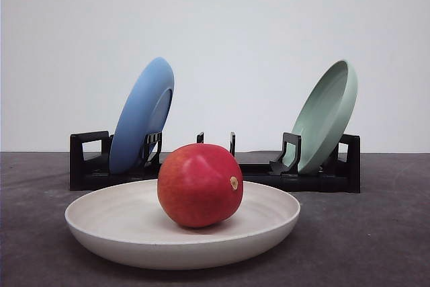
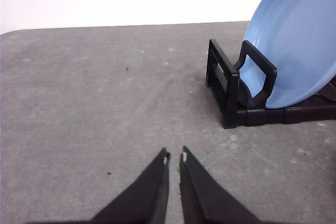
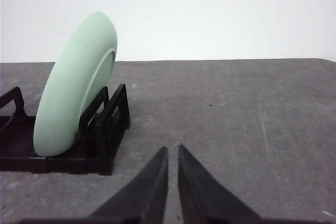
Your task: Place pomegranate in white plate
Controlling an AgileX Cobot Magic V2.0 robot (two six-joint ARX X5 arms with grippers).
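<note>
The pomegranate [image 1: 200,185] sat in the white plate [image 1: 107,220] at the lower centre of the front view, its tan scar turned right. Behind it a black rack [image 1: 87,162] held a blue plate [image 1: 138,115] at left and a pale green plate [image 1: 326,115] at right, both leaning. My left gripper [image 2: 174,157] and right gripper [image 3: 172,149] were nearly clenched on nothing, over the grey table [image 2: 94,98].

The left gripper [image 2: 174,157] has its two dark fingers drawn together, only a thin slit between the tips, holding nothing. The right gripper [image 3: 172,149] matches it, tips nearly meeting and empty.
</note>
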